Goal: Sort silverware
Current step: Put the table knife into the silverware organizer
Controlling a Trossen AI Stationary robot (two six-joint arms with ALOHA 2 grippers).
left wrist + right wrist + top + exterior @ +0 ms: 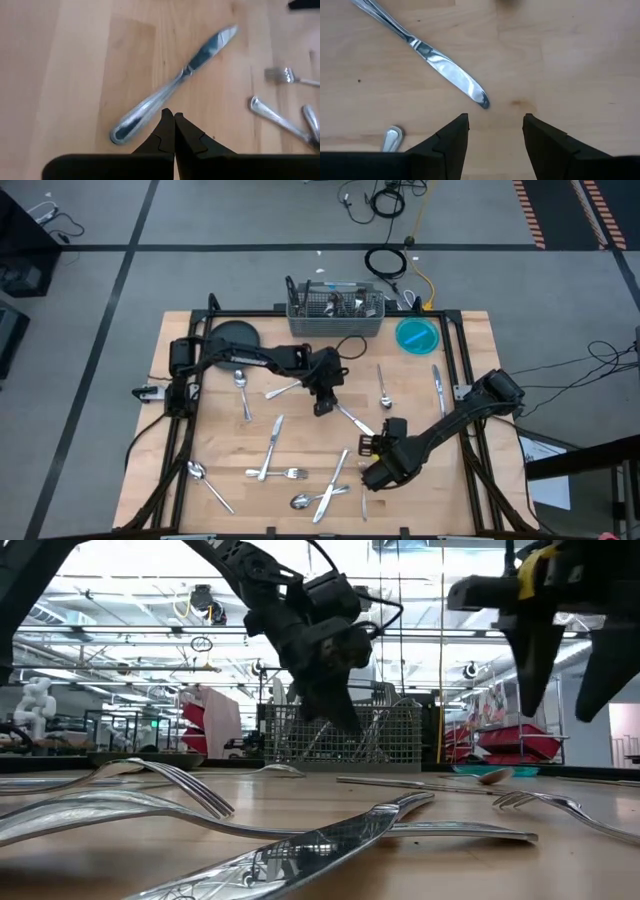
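So the silverware is scattered flat all over the wooden table (225,450), and both arms seem to be eyeing the same table knife (352,420) near the middle, which is where I'd expect trouble. The left gripper (322,408) hangs just above the table at about 10 o'clock from that knife, jaws pressed together with nothing in them, and in its wrist view the knife handle (131,121) sits right off the fingertips. The right gripper (368,444) is at about 5 o'clock from the knife, jaws apart and empty, with the blade tip (481,99) just ahead of its fingers (451,134). If both go for it, they could bump, since they're already close. Also, a thin knife lying flat on wood is a pain to pinch: the fingers could skate over it or just shove it sideways into the fork (330,483) and spoon (300,501) down around 6 o'clock. The mesh caddy (335,310) is way up at 12 o'clock with some pieces already standing in it, so any loose grip has a long carry to survive before it drops.
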